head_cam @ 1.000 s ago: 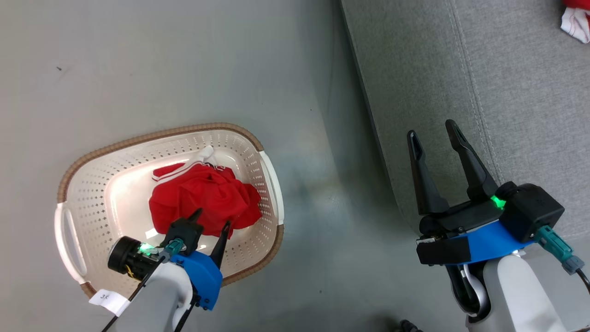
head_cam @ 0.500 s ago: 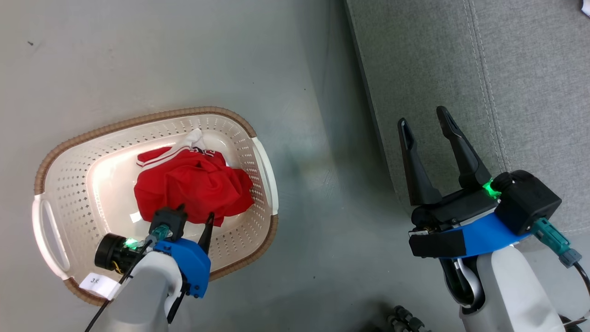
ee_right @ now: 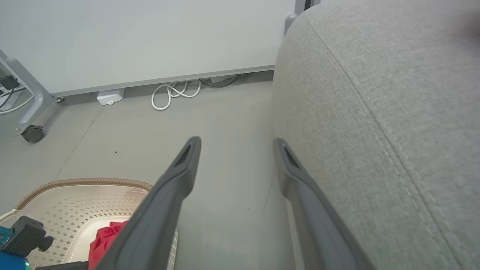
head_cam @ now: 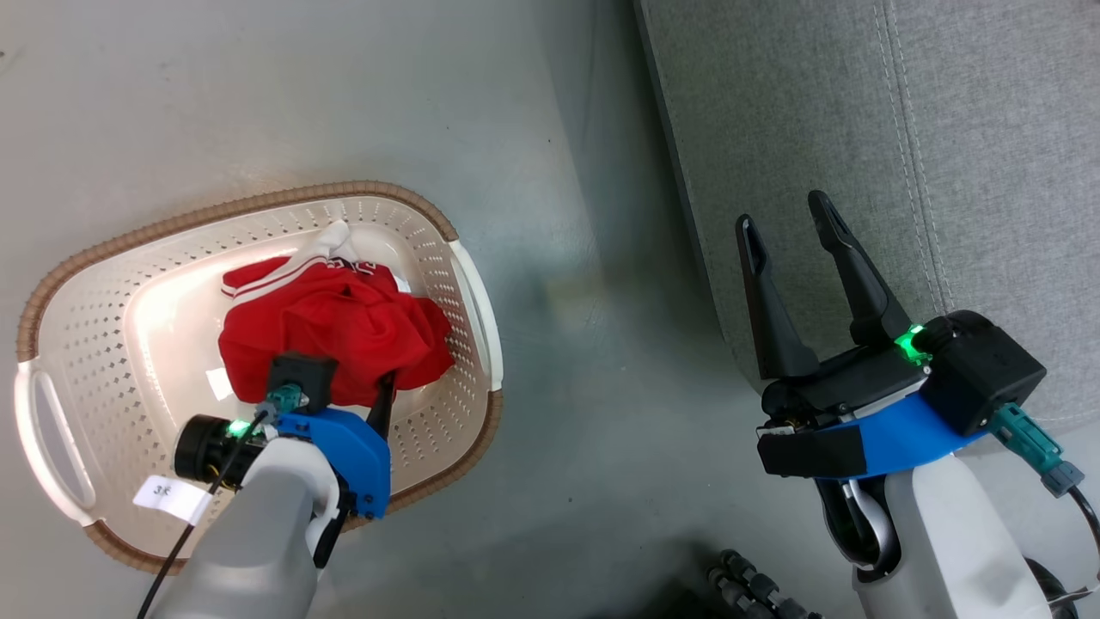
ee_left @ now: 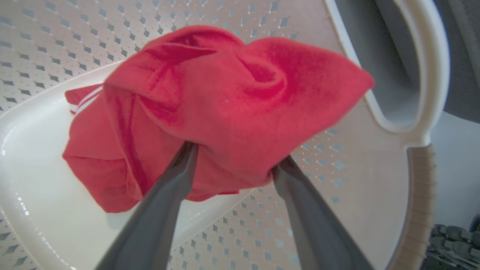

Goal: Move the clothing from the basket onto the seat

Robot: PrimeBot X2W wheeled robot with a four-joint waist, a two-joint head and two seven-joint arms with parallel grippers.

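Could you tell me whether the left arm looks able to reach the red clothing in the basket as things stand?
Likely yes: the left gripper is open inside the basket, its fingers meeting the near fold of the clothing, with nothing between them and the fabric.

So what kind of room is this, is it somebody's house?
Probably a test room made like a living room: a grey sofa seat and a laundry basket of red clothing, but loose cables along a bare wall.
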